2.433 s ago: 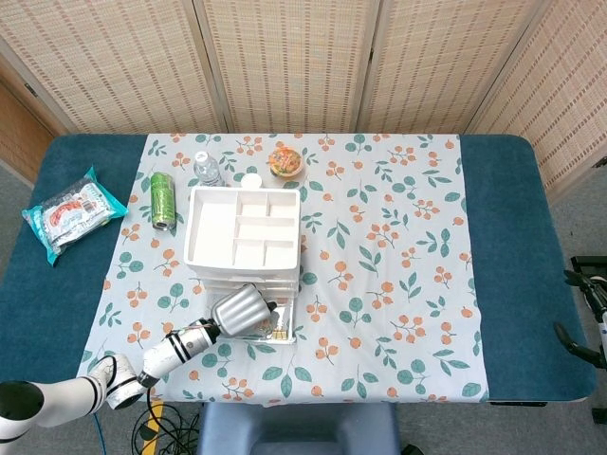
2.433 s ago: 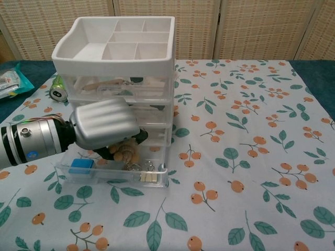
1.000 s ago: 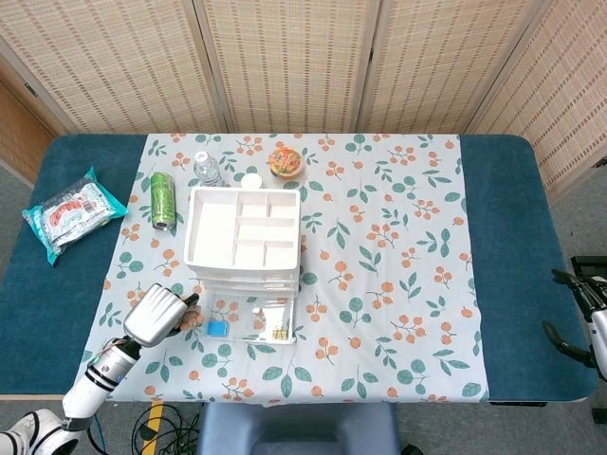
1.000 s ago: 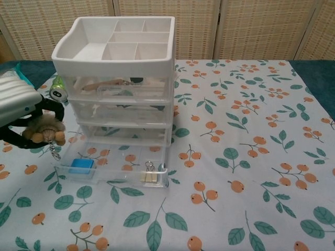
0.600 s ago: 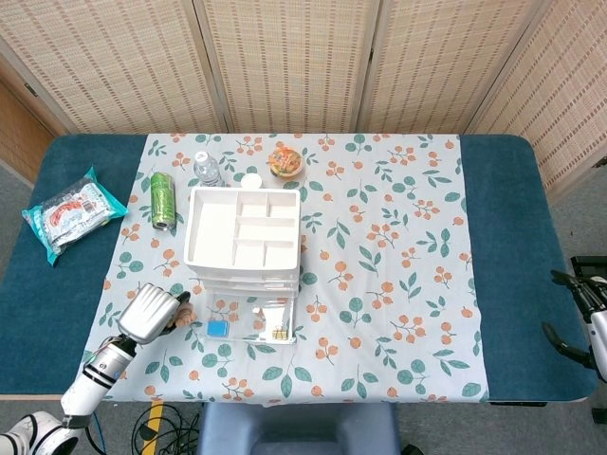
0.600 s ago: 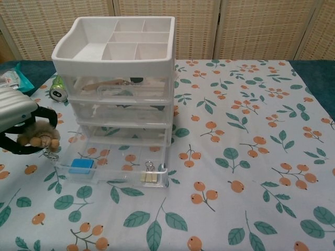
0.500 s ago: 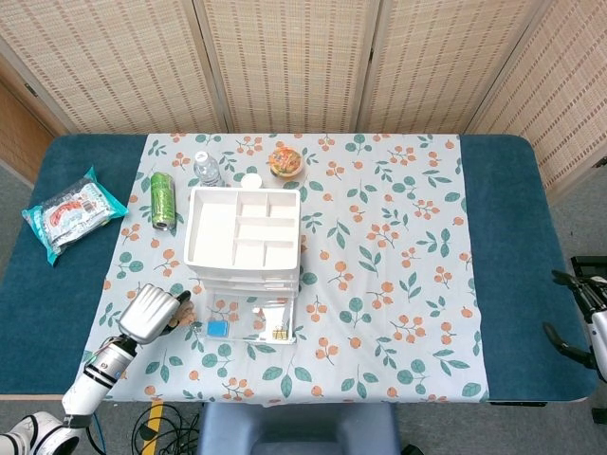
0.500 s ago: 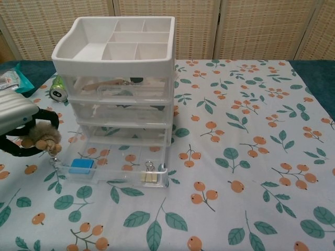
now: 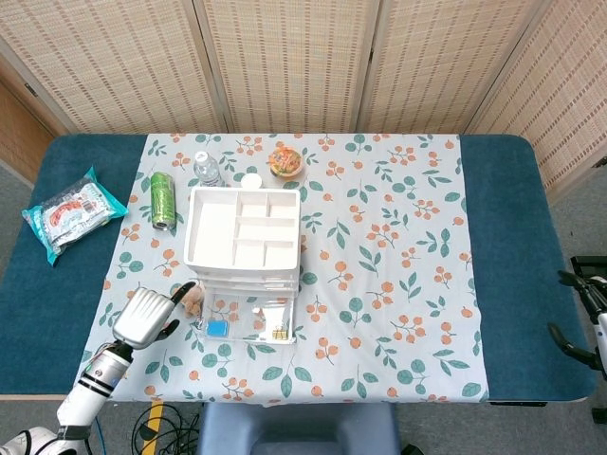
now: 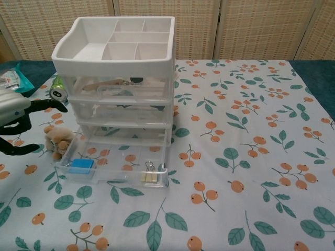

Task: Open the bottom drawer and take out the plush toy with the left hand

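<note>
- The plush toy (image 10: 58, 141) is a small tan thing lying on the floral tablecloth (image 10: 251, 136), just beside the left front corner of the bottom drawer (image 10: 112, 170); in the head view it shows as a pale spot (image 9: 193, 300) at the drawer unit's left side.
- The left hand (image 10: 15, 123) is released, its dark fingers (image 10: 49, 104) spread apart above and to the left of the toy, holding nothing; the head view shows its silver back (image 9: 142, 318) near the table's front edge.
- The bottom drawer stands pulled out from the white drawer unit (image 10: 118, 68); a blue block (image 10: 81, 166) lies in its left front part and a binder clip (image 10: 149, 175) near its front right.
- Of the right hand only dark parts (image 9: 579, 322) show at the far right edge of the head view; I cannot tell how its fingers lie.
- Left of the unit lies a green can (image 9: 162, 199), and behind the unit a clear bottle (image 9: 207, 168) and an orange bowl (image 9: 285, 160).
- A teal packet (image 9: 71, 212) rests on the blue table (image 9: 512, 237), just left of the cloth.
</note>
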Robot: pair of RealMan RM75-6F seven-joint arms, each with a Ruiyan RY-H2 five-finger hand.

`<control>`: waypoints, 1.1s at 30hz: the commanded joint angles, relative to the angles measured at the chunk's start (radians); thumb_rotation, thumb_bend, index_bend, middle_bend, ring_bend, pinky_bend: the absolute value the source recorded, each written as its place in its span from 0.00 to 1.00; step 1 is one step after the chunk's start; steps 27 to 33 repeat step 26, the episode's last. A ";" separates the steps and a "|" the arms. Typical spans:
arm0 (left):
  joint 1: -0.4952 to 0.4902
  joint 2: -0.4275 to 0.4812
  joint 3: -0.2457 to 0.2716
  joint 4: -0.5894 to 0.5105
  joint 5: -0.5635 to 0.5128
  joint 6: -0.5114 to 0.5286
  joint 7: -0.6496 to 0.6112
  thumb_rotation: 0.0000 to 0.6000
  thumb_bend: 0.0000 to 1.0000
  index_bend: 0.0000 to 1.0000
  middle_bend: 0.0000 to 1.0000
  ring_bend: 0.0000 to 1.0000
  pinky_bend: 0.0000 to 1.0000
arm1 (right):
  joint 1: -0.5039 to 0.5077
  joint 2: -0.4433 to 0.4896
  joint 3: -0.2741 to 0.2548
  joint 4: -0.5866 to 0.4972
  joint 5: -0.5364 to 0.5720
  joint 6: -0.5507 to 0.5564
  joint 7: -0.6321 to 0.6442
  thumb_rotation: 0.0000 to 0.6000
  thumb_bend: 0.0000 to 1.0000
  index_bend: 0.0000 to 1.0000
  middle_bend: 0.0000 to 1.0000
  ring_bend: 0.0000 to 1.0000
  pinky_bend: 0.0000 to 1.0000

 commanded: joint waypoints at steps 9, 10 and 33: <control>0.147 0.106 -0.089 -0.093 -0.135 0.207 -0.044 1.00 0.30 0.26 0.81 0.79 1.00 | 0.008 -0.009 -0.024 0.011 0.006 -0.059 0.013 1.00 0.33 0.14 0.27 0.26 0.22; 0.160 0.116 -0.090 -0.095 -0.147 0.216 -0.046 1.00 0.30 0.26 0.79 0.77 1.00 | 0.013 -0.013 -0.028 0.015 0.001 -0.069 0.014 1.00 0.33 0.14 0.27 0.26 0.22; 0.309 0.208 -0.029 -0.220 -0.118 0.329 -0.041 1.00 0.30 0.26 0.68 0.63 0.85 | 0.046 -0.063 -0.032 0.034 -0.028 -0.097 0.028 1.00 0.33 0.14 0.27 0.26 0.22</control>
